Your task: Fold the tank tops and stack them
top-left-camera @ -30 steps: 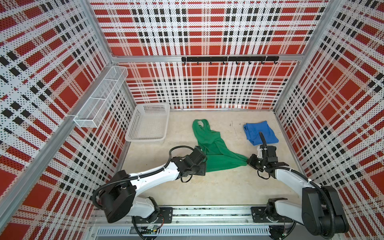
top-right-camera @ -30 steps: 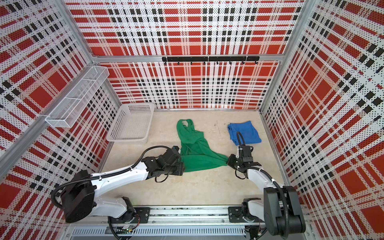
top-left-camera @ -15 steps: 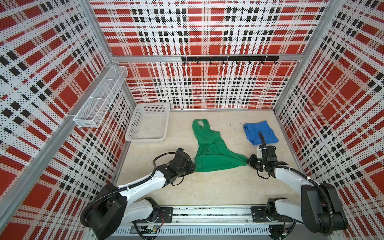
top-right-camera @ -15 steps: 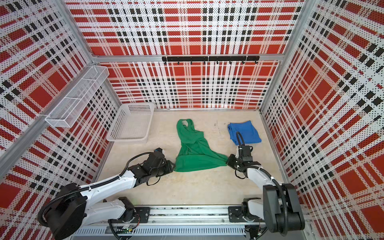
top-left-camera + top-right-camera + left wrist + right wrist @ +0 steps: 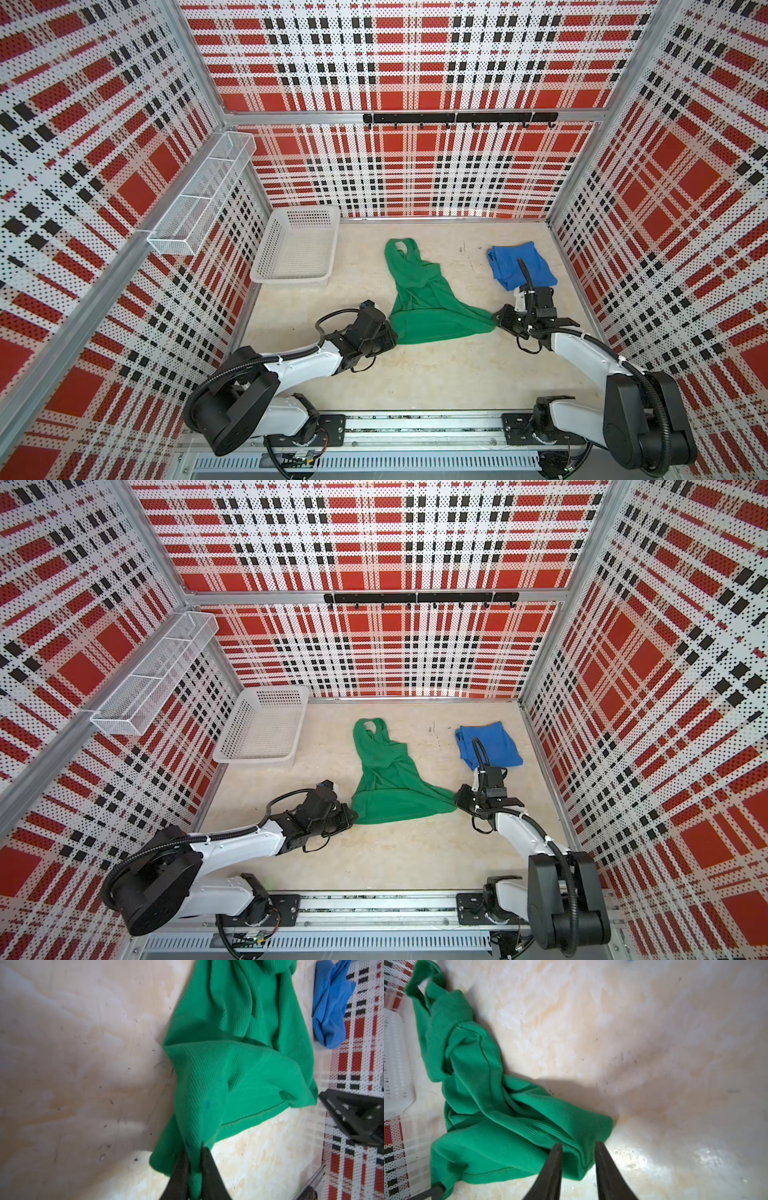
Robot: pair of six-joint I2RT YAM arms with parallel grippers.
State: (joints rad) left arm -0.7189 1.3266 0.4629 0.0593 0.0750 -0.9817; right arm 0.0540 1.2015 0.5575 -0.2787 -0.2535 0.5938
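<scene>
The green tank top (image 5: 428,307) (image 5: 390,787) lies crumpled mid-table, straps toward the back wall and hem toward the front. My left gripper (image 5: 390,332) (image 5: 194,1150) is at the hem's left corner, shut on a pinch of green fabric (image 5: 228,1064). My right gripper (image 5: 496,320) (image 5: 578,1145) is at the hem's right corner with its jaws apart, and the green cloth (image 5: 488,1126) lies loose between them. The blue tank top (image 5: 519,266) (image 5: 490,746) (image 5: 332,1001) sits bunched at the back right, behind the right arm, untouched.
A white perforated basket (image 5: 291,276) (image 5: 253,758) stands at the back left by the wall. A wire shelf (image 5: 199,195) hangs on the left wall, and a black hook rail (image 5: 457,118) runs along the back wall. Plaid walls close in three sides.
My left gripper drew back to the left, then returned to the hem's left corner and shut on it. The right gripper's jaws have parted from shut. The right arm stayed in place.
</scene>
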